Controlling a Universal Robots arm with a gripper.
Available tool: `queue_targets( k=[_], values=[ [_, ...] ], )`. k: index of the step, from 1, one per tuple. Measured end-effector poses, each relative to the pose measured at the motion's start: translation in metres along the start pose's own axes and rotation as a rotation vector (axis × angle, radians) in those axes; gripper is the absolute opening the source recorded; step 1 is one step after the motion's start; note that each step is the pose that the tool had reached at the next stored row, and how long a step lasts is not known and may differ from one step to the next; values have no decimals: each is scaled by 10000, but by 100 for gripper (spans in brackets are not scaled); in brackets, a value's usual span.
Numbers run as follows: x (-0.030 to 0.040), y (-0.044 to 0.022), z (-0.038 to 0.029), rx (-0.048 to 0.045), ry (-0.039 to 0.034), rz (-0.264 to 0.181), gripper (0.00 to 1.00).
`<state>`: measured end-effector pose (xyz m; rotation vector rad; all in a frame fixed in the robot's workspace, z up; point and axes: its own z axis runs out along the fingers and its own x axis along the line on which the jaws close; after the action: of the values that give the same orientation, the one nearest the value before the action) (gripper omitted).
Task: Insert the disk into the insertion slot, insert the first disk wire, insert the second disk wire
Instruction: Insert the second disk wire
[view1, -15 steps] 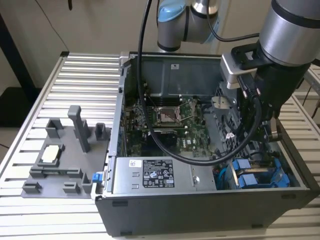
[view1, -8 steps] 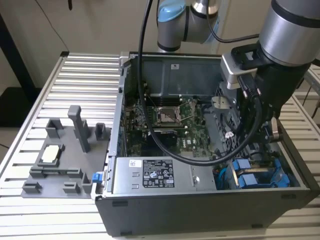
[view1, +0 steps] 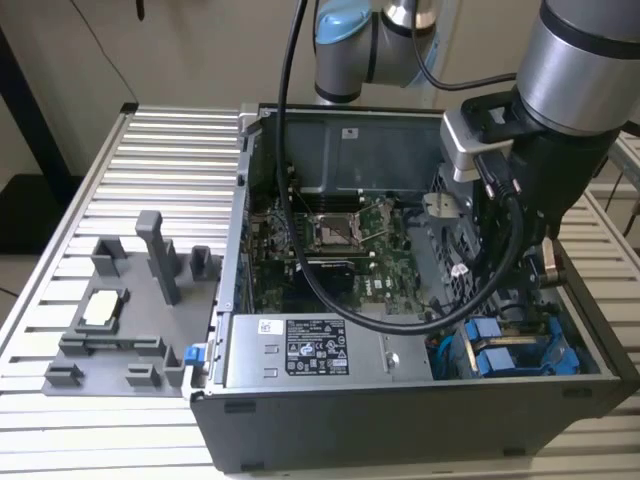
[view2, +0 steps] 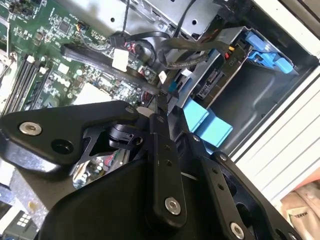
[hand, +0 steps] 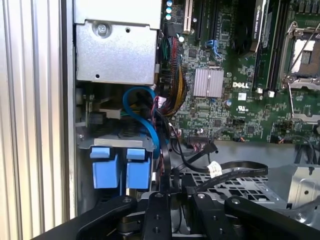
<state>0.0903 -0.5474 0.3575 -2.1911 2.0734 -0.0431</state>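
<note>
Ribbed aluminium table (view1: 160, 140), pale wall behind; my landmark is the power supply (view1: 300, 350), the grey box with a white sticker.

1. Computer case (view1: 400, 430): open, lying on the table, with the power supply inside against its near wall.
2. Motherboard (view1: 340, 255): green, just beyond the power supply, with its square processor socket (view1: 335, 232) further back.
3. Grey fixture tray (view1: 110, 330): outside the case, to the exterior view's left of the power supply, carrying several upright holders.
4. Disk (view1: 495, 360): I see its bright blue bracket just beside the power supply, on the exterior view's right, low in the case corner. In the first wrist view two blue tabs stand side by side there.
5. Insertion slot (view2: 250, 95): dark grey cage bay in that same corner; the disk sits in the cage.
6. Blue cable (hand: 145, 117): loops between the power supply and the blue tabs.
7. Arm (view1: 570, 70): reaches down into the case to the exterior view's right of the power supply, above the disk; a thick black cable (view1: 330, 300) hangs from it across the motherboard.
8. Gripper (hand: 166, 172): low in the case, near the blue tabs, among thin black wires. It is slightly apart; I cannot tell whether it is clamped on anything.
</note>
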Motion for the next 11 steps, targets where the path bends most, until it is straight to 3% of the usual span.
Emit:
queue_targets(
  k=[5, 11],
  values=[
    [0, 0, 3, -3, 11, -39, 24],
    [1, 4, 13, -22, -25, -346, 24]
  ],
)
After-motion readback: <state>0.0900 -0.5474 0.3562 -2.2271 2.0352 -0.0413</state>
